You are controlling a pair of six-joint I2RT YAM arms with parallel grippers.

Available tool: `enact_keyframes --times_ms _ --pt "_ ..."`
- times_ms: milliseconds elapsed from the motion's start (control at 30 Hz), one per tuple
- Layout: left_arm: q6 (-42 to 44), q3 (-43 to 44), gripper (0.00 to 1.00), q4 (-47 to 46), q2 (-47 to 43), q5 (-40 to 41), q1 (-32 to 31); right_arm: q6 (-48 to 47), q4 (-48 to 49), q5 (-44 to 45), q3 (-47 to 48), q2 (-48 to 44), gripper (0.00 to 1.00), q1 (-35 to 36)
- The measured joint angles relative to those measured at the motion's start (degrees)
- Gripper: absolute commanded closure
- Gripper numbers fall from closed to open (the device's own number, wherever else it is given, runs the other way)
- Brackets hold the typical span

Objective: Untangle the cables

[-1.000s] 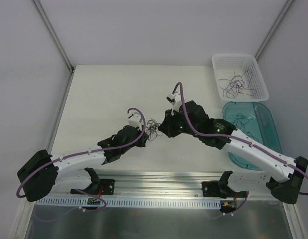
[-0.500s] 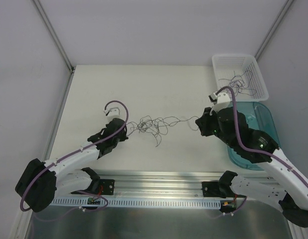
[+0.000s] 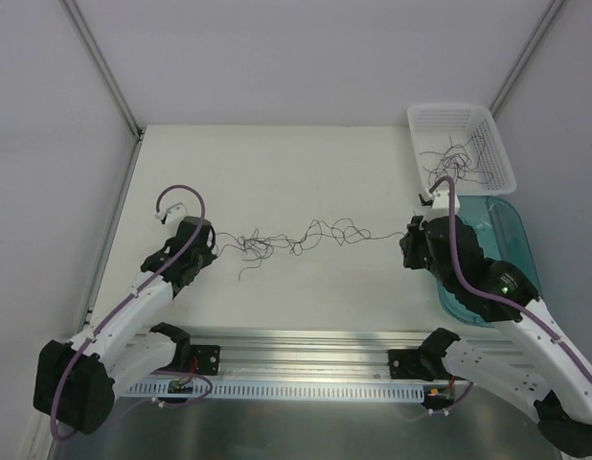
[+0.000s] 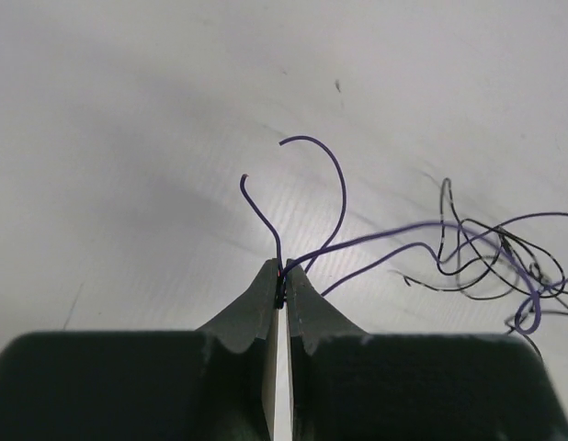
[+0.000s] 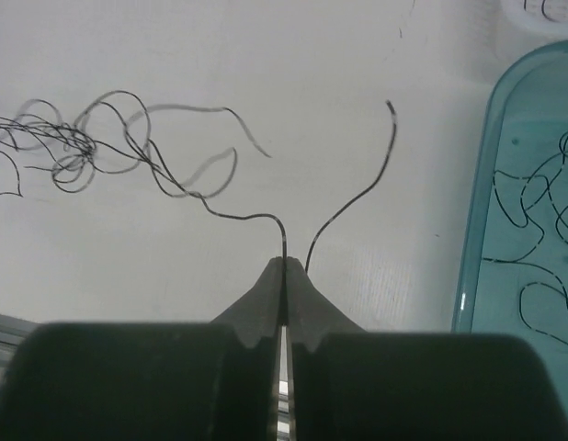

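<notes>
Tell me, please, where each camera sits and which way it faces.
Top external: above and behind the robot, looking down on the table; the left pincer and right pincer hold the cables strung between them, white basket and teal tray at right.
Left wrist: on the left wrist, facing along its shut pincer toward the cables.
Right wrist: on the right wrist, facing along its shut pincer, teal tray on the right.
Shared: top and right wrist both show the teal tray; all show the cables.

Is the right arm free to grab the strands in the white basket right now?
Probably not yet: the right pincer is shut on the cables, stretched across to the left pincer. The white basket lies just beyond it, nothing between, so reach looks fine once it lets go.
</notes>
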State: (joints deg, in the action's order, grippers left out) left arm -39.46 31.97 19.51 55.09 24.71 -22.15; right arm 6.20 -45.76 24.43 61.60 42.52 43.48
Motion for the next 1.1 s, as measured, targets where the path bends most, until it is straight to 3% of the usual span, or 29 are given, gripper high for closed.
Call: enact_keyframes --times_ms 167,500,600,633,733,933,1100 --pt "0.52 2.58 1.0 5.46 -5.64 -0.52 6.49 0.9 0.13 -2.4 -5.6 1.64 0.99 -6.47" --pt "7.54 12.24 1.0 11.78 -9.99 0.26 6.88 1.73 3.63 -10.73 -11.65 7.08 0.95 -9.4" --pt "10.71 13.14 1.0 12.81 -9.66 -4.2 6.88 1.99 5.4 -14.4 -12.09 10.21 0.76 -9.38" --pt "11.72 13.25 1.0 12.83 -9.51 -6.36 6.88 2.01 6.38 -15.72 -12.44 11.32 0.6 -9.25" --pt "14.6 13.33 1.0 12.52 -9.33 -15.5 6.88 1.2 8.07 -18.25 -13.05 12.94 0.48 -7.26" --pt "17.73 13.07 1.0 11.65 -9.81 -31.36 6.86 -2.38 13.66 -21.59 -13.0 12.41 0.38 1.79" --pt "17.86 12.52 1.0 10.67 -11.74 -39.82 6.88 -4.2 26.08 -28.92 -13.03 14.21 0.36 6.01"
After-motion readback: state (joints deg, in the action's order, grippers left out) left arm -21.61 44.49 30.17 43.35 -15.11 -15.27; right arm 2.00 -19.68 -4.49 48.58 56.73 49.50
